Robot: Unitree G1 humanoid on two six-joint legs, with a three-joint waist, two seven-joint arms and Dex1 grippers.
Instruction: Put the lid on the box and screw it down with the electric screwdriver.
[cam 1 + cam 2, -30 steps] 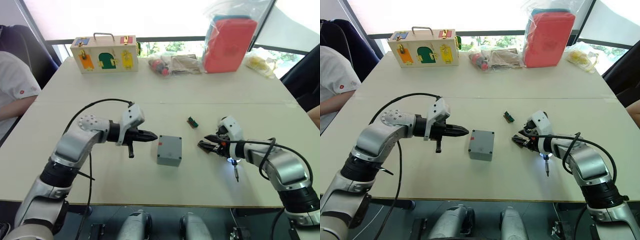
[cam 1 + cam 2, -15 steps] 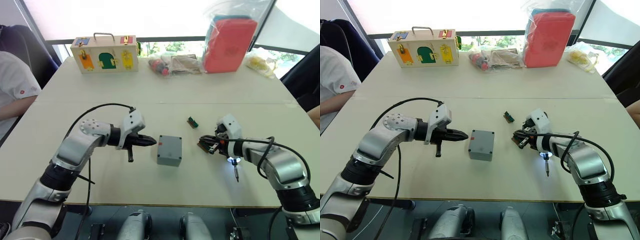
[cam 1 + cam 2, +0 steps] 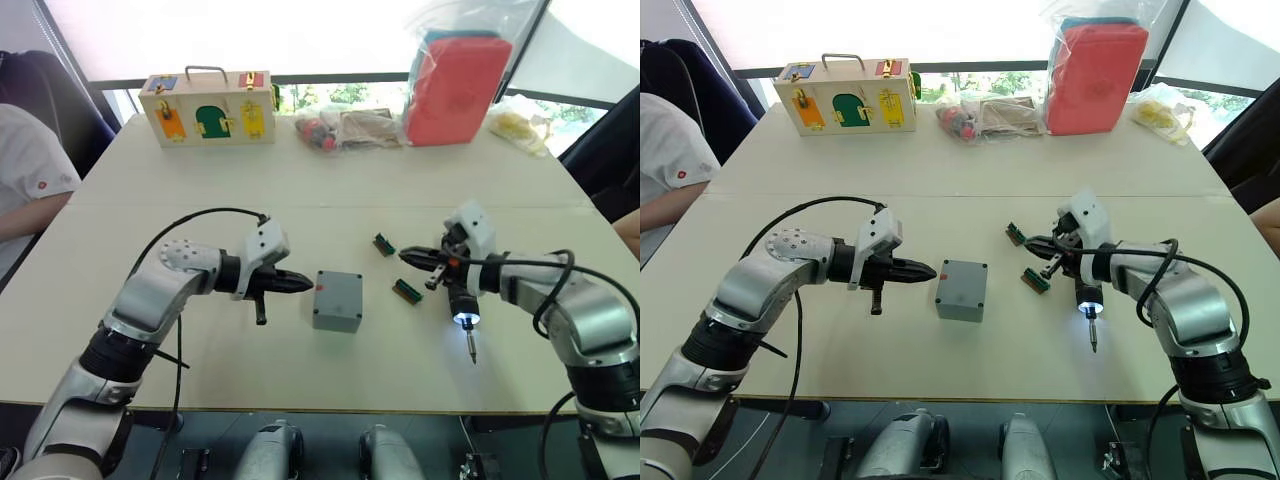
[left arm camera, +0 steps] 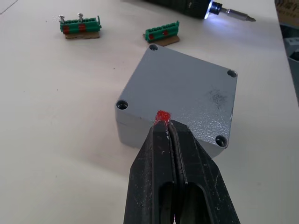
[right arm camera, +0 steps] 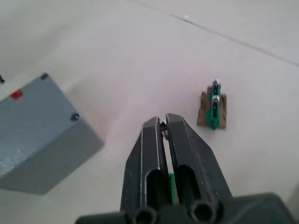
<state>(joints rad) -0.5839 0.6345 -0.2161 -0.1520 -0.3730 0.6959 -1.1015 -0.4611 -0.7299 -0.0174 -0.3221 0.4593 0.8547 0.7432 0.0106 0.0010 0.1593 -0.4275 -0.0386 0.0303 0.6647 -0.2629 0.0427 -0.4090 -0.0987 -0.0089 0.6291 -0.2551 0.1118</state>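
1. Most likely, the coming move turns on the tiny thing at the right gripper's tips. The electric screwdriver [image 3: 460, 303] lies on the table [image 3: 250, 200] to the right of the box [image 3: 337, 300], under the right forearm. Its long axis runs roughly towards the robot, with the lit tip and bit pointing at the table's near edge.
2. The right gripper [image 3: 408, 257] is far nearer the tool than the left. Its tips point towards the box, across the tool's axis, so by my judgement the wrist must turn and draw back to take the tool.
3. The right gripper's fingers are pressed almost together with only a slit between them. A tiny dark speck sits at the tips; it may be a screw, but I cannot tell.
4. The left gripper [image 3: 300, 285] is pressed together. Its tips are at the left side of the box, by a small red mark; whether they touch it I cannot tell.
5. The box stands mid-table between the two grippers. The lid [image 4: 187, 100] appears to be seated on it already, with its four corner holes facing up.
6. One green terminal block [image 3: 407, 291] lies between box and tool, and another [image 3: 385, 244] lies farther back.
7. Hard to make out: whether any corner hole holds a screw. The rear end of the tool is hidden by the right wrist.
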